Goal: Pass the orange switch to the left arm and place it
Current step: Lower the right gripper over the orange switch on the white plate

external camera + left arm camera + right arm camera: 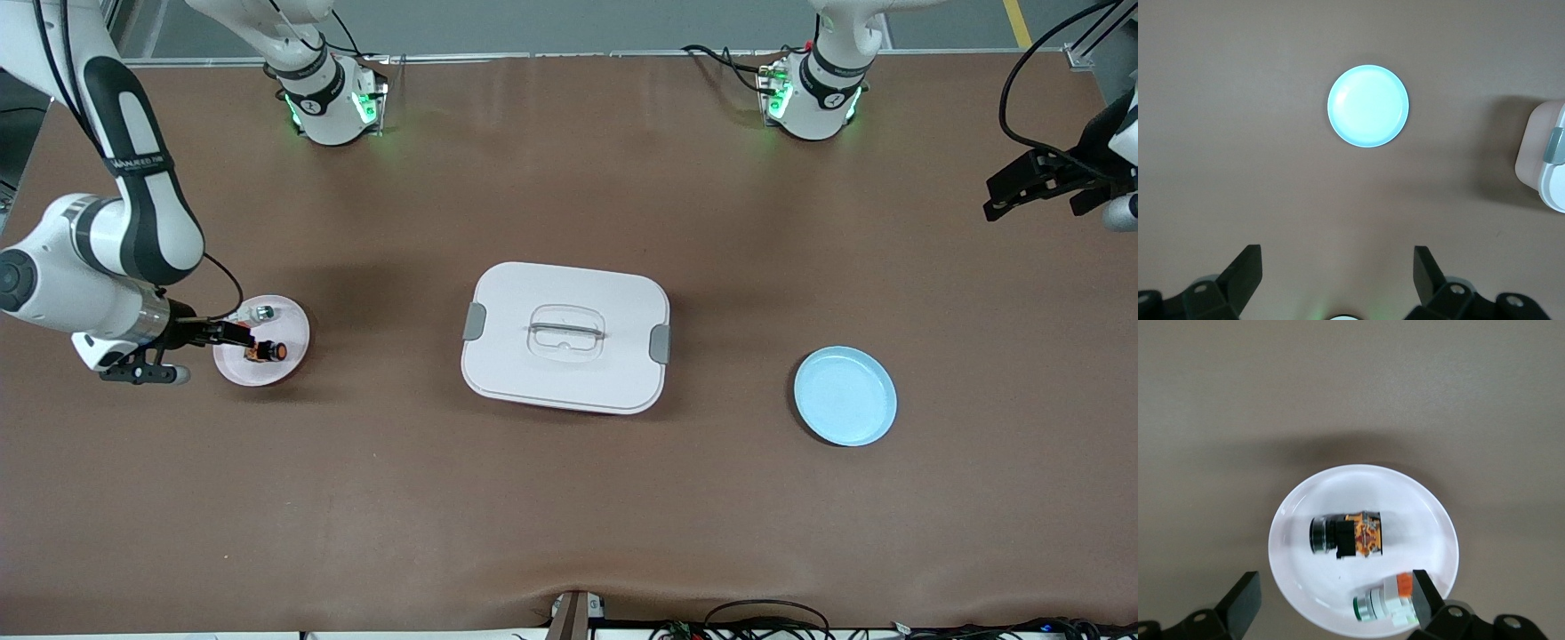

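Front view: right gripper (233, 332) hangs with fingers spread over the pink plate (293, 356) at nine o'clock from the box (565, 338). On that plate lies the orange switch (267, 352), with a small silver part (264, 312) at its twelve o'clock. Left gripper (1022, 188) waits wide open at the box's two o'clock, the blue plate (845, 396) at four.

Left wrist view: left gripper (1338, 273) gapes, gripping nothing, above bare table.

Right wrist view: parted fingers (1245, 600) flank the plate's rim; the switch lies sideways.
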